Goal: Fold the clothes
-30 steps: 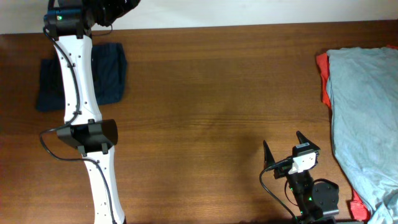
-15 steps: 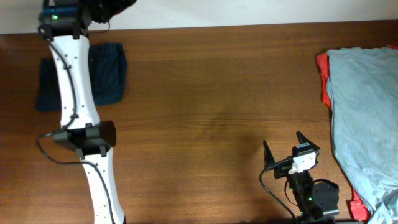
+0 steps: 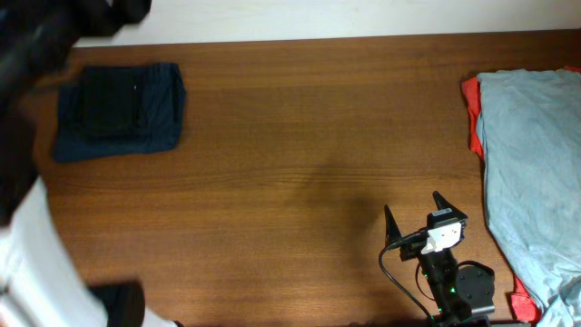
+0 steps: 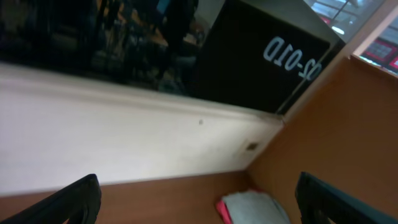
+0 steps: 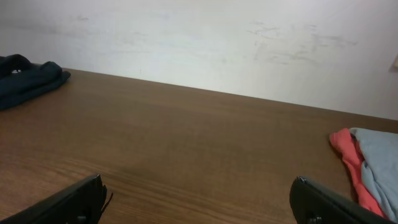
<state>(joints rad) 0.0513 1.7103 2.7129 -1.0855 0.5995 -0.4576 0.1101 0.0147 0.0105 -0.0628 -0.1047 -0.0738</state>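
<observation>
The left claw (image 4: pixel 198 200) and right claw (image 3: pixel 413 212) are gaping wide, holding nothing. A folded black garment (image 3: pixel 109 107) is lying on a navy garment (image 3: pixel 166 113), far left on the wooden bench (image 3: pixel 300 136); a grey-blue garment (image 3: pixel 531 163) is overlying a red garment (image 3: pixel 472 127) at right.

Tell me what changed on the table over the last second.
The left arm swung off the folded navy garment toward the table's left edge, uncovering a black folded piece lying on it. Nothing was visibly gripped or released. The right hand stayed open and in place; the grey-blue garment and the red one beneath it did not move.
</observation>
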